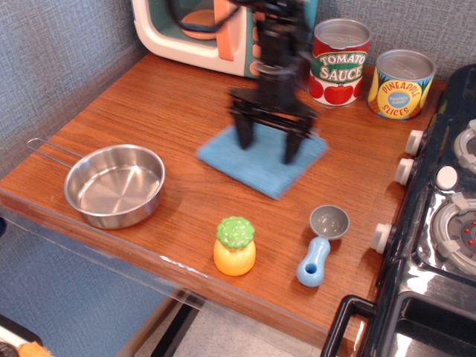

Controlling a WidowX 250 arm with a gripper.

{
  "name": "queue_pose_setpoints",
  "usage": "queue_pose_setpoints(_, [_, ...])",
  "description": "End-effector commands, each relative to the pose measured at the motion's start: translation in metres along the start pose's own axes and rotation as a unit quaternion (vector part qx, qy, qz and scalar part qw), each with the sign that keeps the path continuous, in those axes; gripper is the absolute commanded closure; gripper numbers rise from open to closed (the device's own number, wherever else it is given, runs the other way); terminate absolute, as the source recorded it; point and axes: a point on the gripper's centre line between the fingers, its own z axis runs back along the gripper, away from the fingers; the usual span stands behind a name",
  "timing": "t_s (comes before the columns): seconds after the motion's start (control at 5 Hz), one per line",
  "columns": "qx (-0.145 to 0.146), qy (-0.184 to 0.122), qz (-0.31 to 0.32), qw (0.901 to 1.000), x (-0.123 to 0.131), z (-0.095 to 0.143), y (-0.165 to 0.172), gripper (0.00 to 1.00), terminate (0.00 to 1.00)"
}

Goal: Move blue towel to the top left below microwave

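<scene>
The blue towel (262,172) lies flat on the wooden counter, right of centre, and looks motion-blurred. My gripper (268,149) stands upright over it, also blurred. Its two black fingers are spread apart, with both tips down on the towel's upper surface. The jaws are open, not pinching the cloth. The teal and cream microwave (195,33) with an orange-pink handle stands at the back left, behind the arm. A strip of bare wood lies between it and the towel.
A steel pan (115,184) sits at the front left. A toy pineapple (235,245) and a blue-handled scoop (321,249) lie near the front edge. A tomato sauce can (340,52) and a pineapple slices can (401,83) stand at the back right. A black stove (439,223) borders the right.
</scene>
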Motion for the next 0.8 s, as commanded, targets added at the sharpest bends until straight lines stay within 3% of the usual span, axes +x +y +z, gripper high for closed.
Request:
queue_pose_setpoints(0.0, [0.012, -0.016, 0.016, 0.9997, 0.004, 0.023, 0.06, 0.0, 0.0])
queue_pose_setpoints(0.2, [0.005, -0.014, 0.015, 0.9998, 0.004, 0.022, 0.098, 0.0, 0.0])
queue_pose_setpoints(0.6, [-0.016, -0.017, -0.005, 0.9997, 0.009, 0.01, 0.121, 0.0, 0.0])
